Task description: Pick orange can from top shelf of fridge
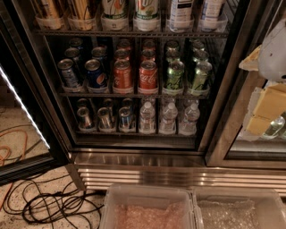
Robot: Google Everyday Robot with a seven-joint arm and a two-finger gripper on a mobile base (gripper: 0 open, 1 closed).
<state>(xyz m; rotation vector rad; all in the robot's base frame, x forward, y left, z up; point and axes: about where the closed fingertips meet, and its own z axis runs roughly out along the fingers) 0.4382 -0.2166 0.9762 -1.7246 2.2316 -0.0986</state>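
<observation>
The fridge (178, 175) stands with its door open. Its top shelf (129, 33) runs along the upper edge of the view, with tall cans standing in clear cups. Two golden-orange and cream striped cans stand at its left end: the orange can (82, 8) and a similar one (47, 8) beside it. The frame edge cuts off their tops. My gripper (266, 106), white with yellowish parts, is at the far right. It is in front of the right-hand door frame, lower than the top shelf and well apart from the orange cans. It holds nothing that I can see.
The middle rack holds short soda cans: blue (94, 74), orange-red (121, 74), red Coca-Cola (147, 74) and green (175, 74). Water bottles (168, 117) stand on the bottom rack. Two clear plastic bins (147, 210) sit in front of the base. Cables (44, 201) lie on the floor at left.
</observation>
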